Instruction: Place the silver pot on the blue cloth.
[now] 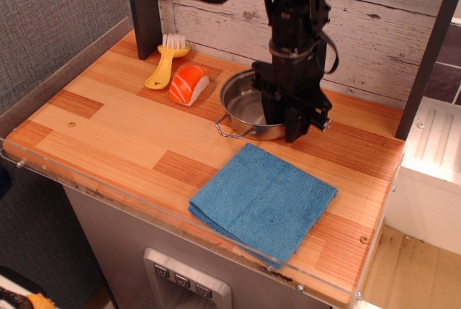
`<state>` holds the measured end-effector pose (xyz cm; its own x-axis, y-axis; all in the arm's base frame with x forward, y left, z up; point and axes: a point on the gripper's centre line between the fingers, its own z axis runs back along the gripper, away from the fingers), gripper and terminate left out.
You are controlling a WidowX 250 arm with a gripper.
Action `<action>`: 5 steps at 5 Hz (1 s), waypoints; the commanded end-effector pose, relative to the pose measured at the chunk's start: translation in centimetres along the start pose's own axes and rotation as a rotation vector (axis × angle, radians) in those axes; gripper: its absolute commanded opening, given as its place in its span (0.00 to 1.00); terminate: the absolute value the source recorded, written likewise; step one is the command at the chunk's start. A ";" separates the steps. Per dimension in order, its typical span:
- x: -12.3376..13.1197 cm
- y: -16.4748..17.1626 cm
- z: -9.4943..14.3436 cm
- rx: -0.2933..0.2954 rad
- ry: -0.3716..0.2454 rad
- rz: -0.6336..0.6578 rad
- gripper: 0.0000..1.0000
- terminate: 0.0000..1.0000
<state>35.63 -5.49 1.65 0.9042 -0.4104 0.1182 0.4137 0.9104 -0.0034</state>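
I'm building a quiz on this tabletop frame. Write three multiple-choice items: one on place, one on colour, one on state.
1. Where is the silver pot?
A. on the blue cloth
B. on the wooden counter behind the cloth
C. on the floor

2. What colour is the brush?
A. yellow
B. green
C. black

3. How does the pincer stand?
A. far above the counter
B. resting on the cloth
C. down at the pot's right rim

Answers: 1 B, bare wood lies between the pot and the blue cloth; 2 A, its handle is yellow; 3 C, its fingers straddle the rim.
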 end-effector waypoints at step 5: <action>-6.7 -0.9 11.1 -0.038 -0.158 -0.224 0.00 0.00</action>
<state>27.55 -3.36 10.48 0.7770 -0.5858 0.2305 0.6064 0.7948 -0.0246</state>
